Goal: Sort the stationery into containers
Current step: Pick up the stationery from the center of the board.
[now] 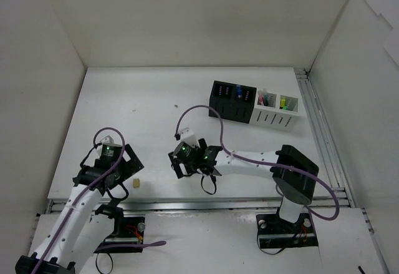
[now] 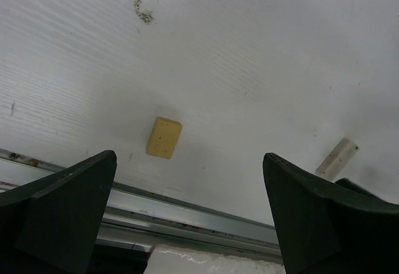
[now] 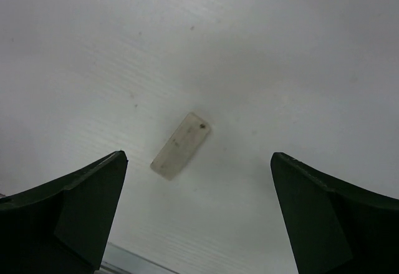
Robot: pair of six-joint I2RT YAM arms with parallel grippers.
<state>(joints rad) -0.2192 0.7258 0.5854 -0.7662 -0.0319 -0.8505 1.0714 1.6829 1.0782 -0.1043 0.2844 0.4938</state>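
Note:
A beige eraser lies near the table's front edge; in the left wrist view the eraser is between the two fingers. My left gripper is open and empty, hovering above it. A paler long eraser lies below my right gripper, which is open and empty. This eraser also shows in the left wrist view; in the top view the right gripper hides it. The black container and the white container stand at the back right and hold coloured items.
A metal rail runs along the table's front edge, close to both erasers. White walls enclose the table on the left, back and right. A purple cable loops over the right arm.

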